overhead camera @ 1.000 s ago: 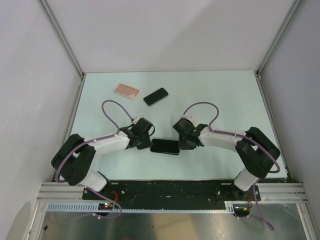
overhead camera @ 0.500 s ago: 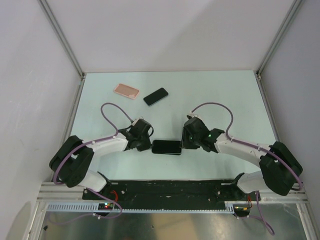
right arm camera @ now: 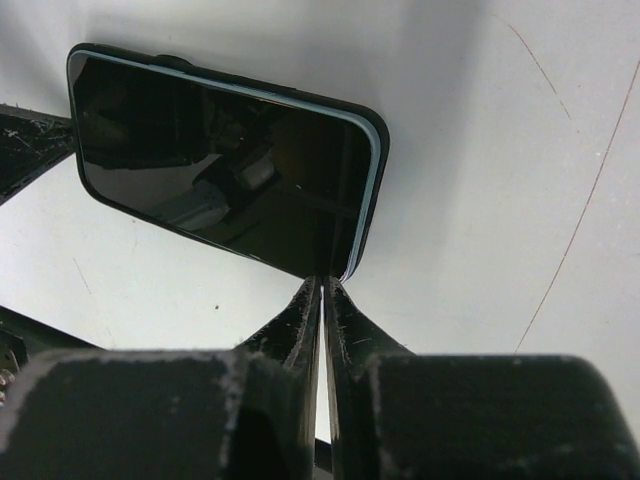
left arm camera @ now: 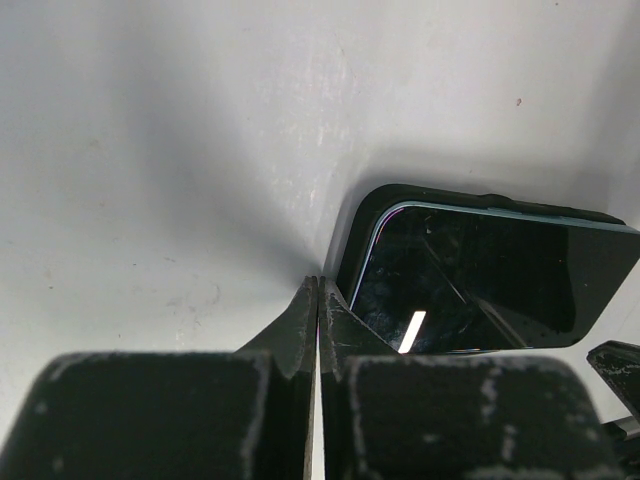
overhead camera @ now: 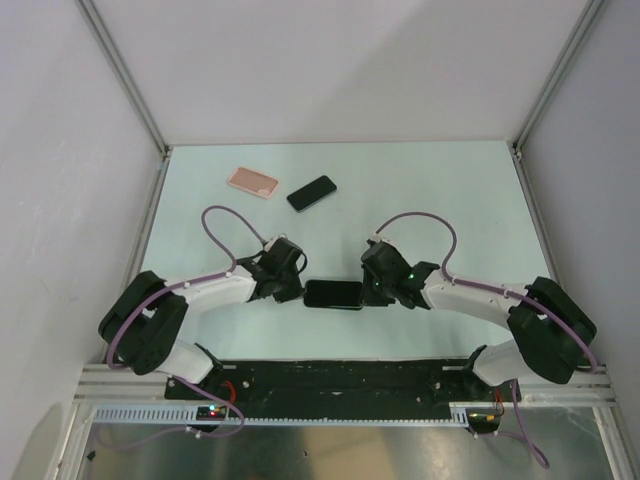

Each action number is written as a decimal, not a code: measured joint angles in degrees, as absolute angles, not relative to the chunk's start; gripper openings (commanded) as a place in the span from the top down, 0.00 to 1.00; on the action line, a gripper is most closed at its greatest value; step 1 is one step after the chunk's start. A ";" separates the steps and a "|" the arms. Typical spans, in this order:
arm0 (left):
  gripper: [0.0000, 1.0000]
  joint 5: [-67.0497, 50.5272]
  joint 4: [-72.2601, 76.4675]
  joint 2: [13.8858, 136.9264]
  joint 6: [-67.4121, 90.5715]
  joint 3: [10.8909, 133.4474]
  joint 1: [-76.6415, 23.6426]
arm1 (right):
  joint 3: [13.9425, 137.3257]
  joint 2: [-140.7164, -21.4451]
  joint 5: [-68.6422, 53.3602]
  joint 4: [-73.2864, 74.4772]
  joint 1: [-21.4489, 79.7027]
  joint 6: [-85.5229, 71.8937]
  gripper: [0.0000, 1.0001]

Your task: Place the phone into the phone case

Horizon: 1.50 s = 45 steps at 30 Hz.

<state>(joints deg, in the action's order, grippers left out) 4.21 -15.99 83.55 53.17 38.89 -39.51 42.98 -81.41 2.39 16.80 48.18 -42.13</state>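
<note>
A black phone (overhead camera: 333,294) lies flat, screen up, on the table near the front, between my two grippers. My left gripper (overhead camera: 296,290) is shut and empty, its tips against the phone's left end; the left wrist view shows the closed tips (left arm camera: 318,283) at the phone's (left arm camera: 480,285) corner. My right gripper (overhead camera: 369,290) is shut and empty, its tips (right arm camera: 322,282) touching the right end of the phone (right arm camera: 220,165). The salmon-pink phone case (overhead camera: 252,181) lies at the back left, far from both grippers.
A second black slab (overhead camera: 311,193) lies tilted just right of the case. White walls and metal frame posts (overhead camera: 125,75) close in the table on the left, back and right. A black rail (overhead camera: 340,375) runs along the near edge.
My right arm has swung its elbow out to the right and its gripper has settled at the phone's right end. The phone has shifted slightly right. The left gripper has barely moved.
</note>
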 measured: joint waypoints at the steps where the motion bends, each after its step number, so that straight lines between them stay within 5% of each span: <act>1: 1.00 4.21 -16.01 83.55 53.17 38.89 -39.51 | 42.98 -81.56 2.50 16.78 48.21 -42.26 0.93; 17: 1.00 4.14 -16.01 83.57 53.17 38.89 -39.46 | 42.98 -83.66 3.88 16.38 48.36 -42.74 0.89; 26: 1.00 4.12 -15.99 83.57 53.17 38.89 -39.46 | 43.29 -84.42 4.75 16.43 48.71 -42.57 0.99; 37: 1.00 4.12 -16.01 83.57 53.17 38.89 -39.46 | 44.62 -87.35 7.07 17.30 49.93 -42.46 1.00; 45: 0.99 4.08 -16.01 83.57 53.10 38.89 -39.22 | 45.63 -86.87 7.14 18.57 50.09 -41.69 0.80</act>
